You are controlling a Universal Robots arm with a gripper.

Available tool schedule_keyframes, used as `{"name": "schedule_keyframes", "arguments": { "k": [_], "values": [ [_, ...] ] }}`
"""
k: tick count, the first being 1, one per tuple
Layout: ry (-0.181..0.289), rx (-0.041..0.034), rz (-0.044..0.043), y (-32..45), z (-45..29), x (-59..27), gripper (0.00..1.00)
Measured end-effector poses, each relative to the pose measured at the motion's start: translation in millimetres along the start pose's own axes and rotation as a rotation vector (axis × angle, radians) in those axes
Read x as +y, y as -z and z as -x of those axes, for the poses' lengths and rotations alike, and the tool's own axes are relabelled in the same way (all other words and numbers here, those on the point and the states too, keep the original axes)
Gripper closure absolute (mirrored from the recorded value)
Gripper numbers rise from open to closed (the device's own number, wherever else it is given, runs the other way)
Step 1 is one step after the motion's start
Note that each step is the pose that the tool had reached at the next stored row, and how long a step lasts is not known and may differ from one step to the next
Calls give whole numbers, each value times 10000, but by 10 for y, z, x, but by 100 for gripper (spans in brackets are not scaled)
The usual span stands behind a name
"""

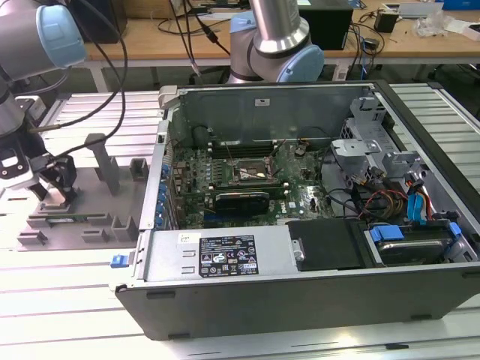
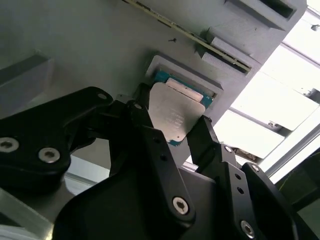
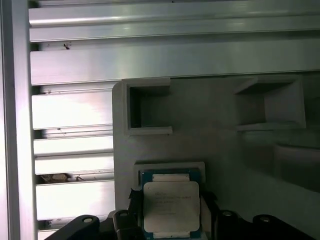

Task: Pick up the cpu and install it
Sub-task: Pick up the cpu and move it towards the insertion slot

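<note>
The cpu, a flat square chip with a silvery top and a teal rim, lies at its shallow pocket in the grey plastic tray. In both wrist views my gripper has its black fingers pressed against two opposite edges of the cpu. In the exterior view the gripper reaches down onto the tray at the exterior view's left, well away from the open computer case. The dark square socket sits mid-motherboard inside that case.
Upright grey blocks stand on the tray beside the gripper. A second arm's base rises behind the case. Cables, a drive cage and a black plastic bracket crowd the case's right side. Slotted aluminium table lies all around.
</note>
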State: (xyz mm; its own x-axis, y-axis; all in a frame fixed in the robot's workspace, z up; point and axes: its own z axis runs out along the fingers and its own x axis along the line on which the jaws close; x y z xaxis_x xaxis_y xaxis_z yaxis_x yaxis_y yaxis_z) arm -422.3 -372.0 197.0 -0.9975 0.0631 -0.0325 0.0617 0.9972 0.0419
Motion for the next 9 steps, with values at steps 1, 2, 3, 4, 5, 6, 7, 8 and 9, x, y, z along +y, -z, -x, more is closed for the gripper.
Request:
{"name": "schedule_keyframes", "arguments": {
  "k": [1,2,3,4,5,6,7,8,9],
  "values": [
    [-1,-1,1,33,1,2,45],
    [0,0,0,57,2,3,45],
    [-1,0,0,103,4,5,45],
    [-1,0,0,140,5,6,45],
    [0,1,0,198,7,8,45],
    [0,0,0,231,9,10,45],
    [0,0,0,257,10,11,45],
    [0,1,0,293,11,13,45],
    [-1,0,0,318,12,13,45]
  ]
}}
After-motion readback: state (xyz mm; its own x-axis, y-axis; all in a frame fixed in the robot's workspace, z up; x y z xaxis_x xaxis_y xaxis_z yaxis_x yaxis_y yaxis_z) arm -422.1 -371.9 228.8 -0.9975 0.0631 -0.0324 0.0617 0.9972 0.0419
